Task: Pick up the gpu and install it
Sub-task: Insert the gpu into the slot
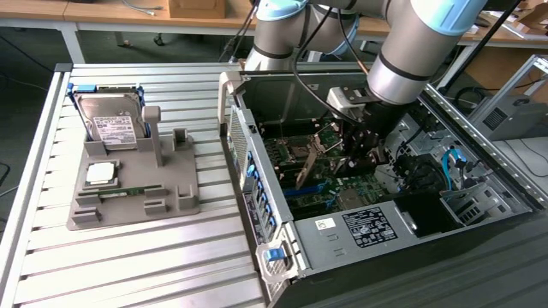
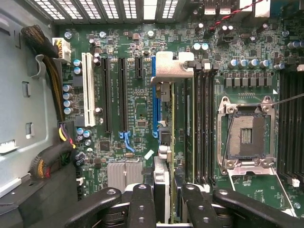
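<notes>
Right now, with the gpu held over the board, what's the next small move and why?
Probably a slow, short push straight down toward the blue slot. The gripper is shut on the gpu, held edge-on, parallel to that slot and right alongside it in the wrist view. Whether its edge is touching the slot cannot be told.

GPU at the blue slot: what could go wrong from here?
1. The gpu in the tool hangs edge-on beside the blue slot, not clearly over it: it may miss and hit the board.
2. In the exterior view it looks tilted, so it could jam.
3. Its bracket sits close to the memory slots.
</notes>
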Motion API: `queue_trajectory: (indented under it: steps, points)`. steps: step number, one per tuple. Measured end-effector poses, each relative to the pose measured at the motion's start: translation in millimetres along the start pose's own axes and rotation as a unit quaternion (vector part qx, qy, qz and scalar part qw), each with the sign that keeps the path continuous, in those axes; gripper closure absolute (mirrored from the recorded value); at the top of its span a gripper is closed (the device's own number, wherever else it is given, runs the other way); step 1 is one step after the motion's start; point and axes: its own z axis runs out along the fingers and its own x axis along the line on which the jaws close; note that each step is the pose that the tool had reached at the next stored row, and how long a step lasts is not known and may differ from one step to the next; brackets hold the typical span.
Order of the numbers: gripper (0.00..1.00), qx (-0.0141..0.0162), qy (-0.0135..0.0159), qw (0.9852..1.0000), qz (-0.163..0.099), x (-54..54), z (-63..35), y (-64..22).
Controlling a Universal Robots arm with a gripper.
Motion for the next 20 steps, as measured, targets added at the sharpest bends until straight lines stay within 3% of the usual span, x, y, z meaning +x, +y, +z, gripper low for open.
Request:
queue_trajectory:
  steps: [20]
  points:
    - [0.73, 0.0000, -0.0001, 1.0000, 0.000, 6.5, 3.5, -0.1]
